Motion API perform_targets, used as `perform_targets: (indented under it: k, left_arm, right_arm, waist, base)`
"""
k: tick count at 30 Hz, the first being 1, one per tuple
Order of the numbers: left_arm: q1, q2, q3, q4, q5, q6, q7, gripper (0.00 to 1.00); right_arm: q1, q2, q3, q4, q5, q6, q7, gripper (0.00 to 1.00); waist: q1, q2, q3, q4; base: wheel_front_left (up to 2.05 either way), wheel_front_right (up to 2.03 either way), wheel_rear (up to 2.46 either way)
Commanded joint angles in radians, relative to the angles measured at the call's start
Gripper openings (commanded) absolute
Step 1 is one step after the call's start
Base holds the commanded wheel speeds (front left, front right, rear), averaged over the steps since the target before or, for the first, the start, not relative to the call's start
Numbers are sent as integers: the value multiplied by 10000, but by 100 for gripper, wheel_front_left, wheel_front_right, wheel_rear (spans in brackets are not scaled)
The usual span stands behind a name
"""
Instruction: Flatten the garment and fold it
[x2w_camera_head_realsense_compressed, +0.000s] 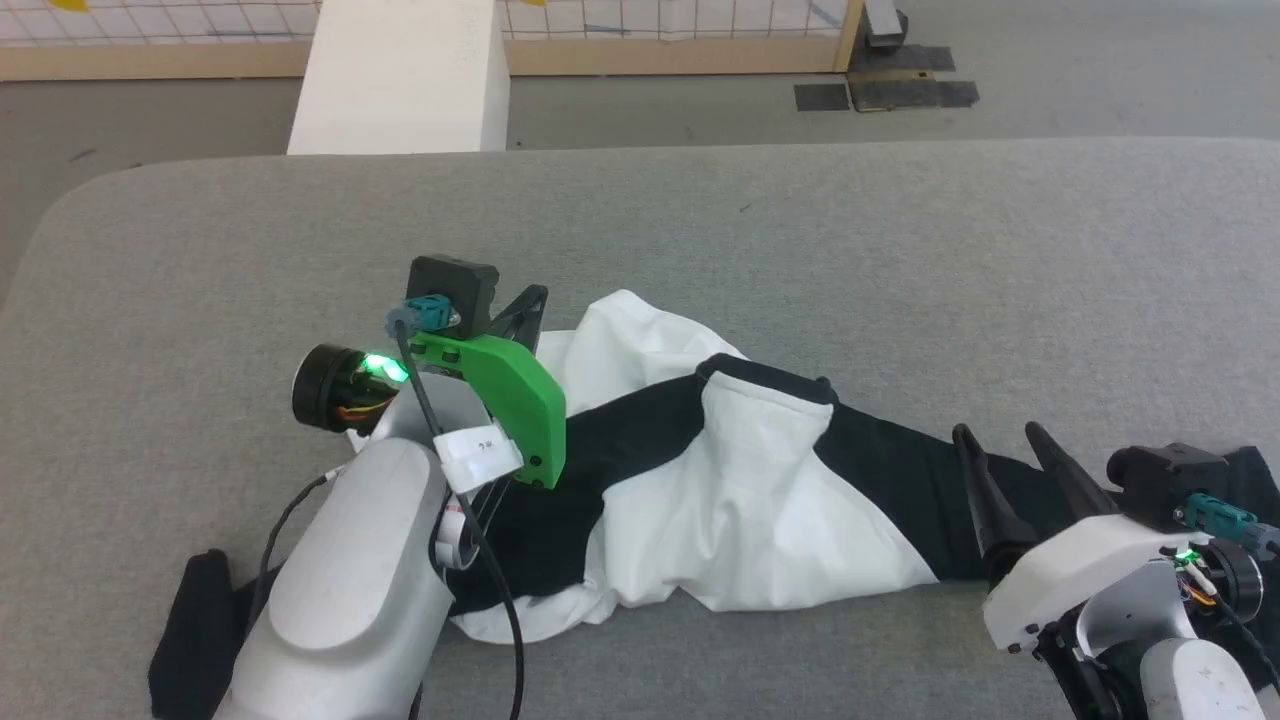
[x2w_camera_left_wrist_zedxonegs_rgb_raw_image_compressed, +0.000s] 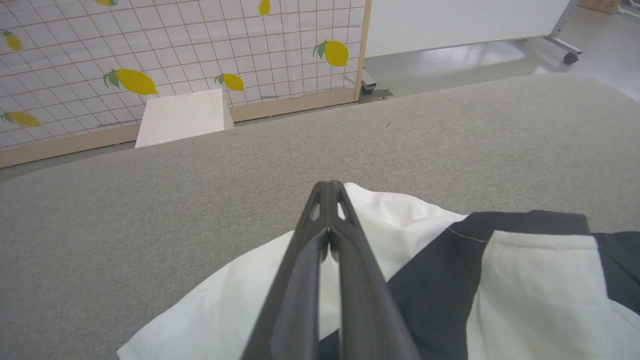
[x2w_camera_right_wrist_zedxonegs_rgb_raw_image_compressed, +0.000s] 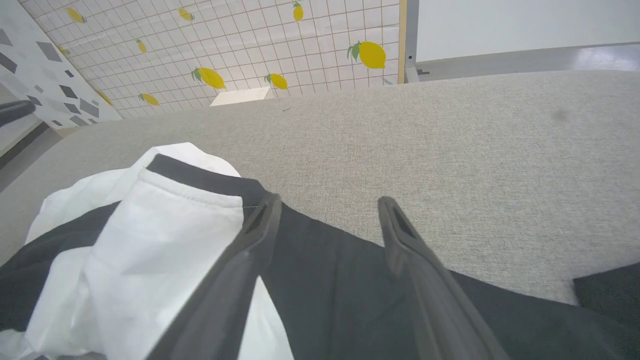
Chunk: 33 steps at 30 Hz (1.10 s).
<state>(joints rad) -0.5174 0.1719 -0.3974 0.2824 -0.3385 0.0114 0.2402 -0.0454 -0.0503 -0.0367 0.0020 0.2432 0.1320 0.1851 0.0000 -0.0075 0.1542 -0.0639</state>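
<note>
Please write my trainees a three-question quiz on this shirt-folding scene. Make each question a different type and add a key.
1. True or false: the right gripper has its jaws shut.
2. The garment is: A) lying crumpled on the grey surface; B) folded into a neat square; C) hanging from a rack.
3. Fill in: in the left wrist view, the left gripper, jaws closed, points across ___ cloth.

Key: 1 false, the jaws stand open above a black part; 2 A; 3 white.
</note>
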Motion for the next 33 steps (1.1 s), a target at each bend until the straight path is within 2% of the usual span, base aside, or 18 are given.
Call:
perform_targets:
  k: [1,3,4,5,6,13,18,25,26,27,28,33]
  left_arm:
    - [147,4,39,1,-18,82,-52,0]
    - [267,-27,26,71,-135,77,70,0]
    - [326,-37,-18,143,-187,50,194,36]
    - [362,-58,-42,206,-251,18,279,48]
    - [401,-121,-47,293,-372,-19,374,100]
    - [45,-494,-78,1388,-985,-233,1002,100]
    - [-671,-495,-72,2240,-961,-92,1439,100]
    - [-1779,-379,-159,3682,-1086,-66,3060,100]
    - [-1925,-347,-239,3876,-1115,-160,3465,41]
    - [-2056,-314,-277,3949,-1126,-237,3635,9]
    - [-2251,-265,-277,3924,-1091,-289,3543,0]
    - [-3148,-61,-109,3788,-538,54,1635,0]
  right_arm:
    - [-62,1,1,-33,8,-13,23,100]
    - [-40,1,-8,-71,3,-13,48,100]
    - [-35,1,-4,-89,0,-13,63,100]
    - [-38,1,2,-98,3,-13,71,100]
    - [-49,1,11,-110,10,-13,77,100]
    - [-289,1,188,-91,140,-13,6,100]
    - [-446,1,269,17,226,-13,-103,100]
    - [-723,1,471,249,381,-13,-312,100]
    - [-767,1,494,289,404,-13,-350,100]
    - [-800,1,512,318,424,-13,-379,100]
    - [-840,1,525,352,445,-13,-418,100]
    - [-1037,1,608,500,517,-13,-577,100]
  waist:
    - [0,72,-66,104]
    - [0,72,-62,172]
    - [0,72,-48,197]
    - [0,72,-32,211]
    - [0,72,2,223]
    - [0,72,448,-5]
    - [0,72,797,-338]
    - [0,72,1291,-905]
    - [0,72,1358,-991]
    - [0,72,1419,-1061]
    - [0,72,1496,-1137]
    - [0,72,1842,-1434]
  base:
    - [0,0,0]
    - [0,0,0]
    - [0,0,0]
    - [0,0,0]
    - [0,0,0]
    - [0,0,0]
    - [0,0,0]
    - [0,0,0]
    - [0,0,0]
    - [0,0,0]
    - [0,0,0]
    - [0,0,0]
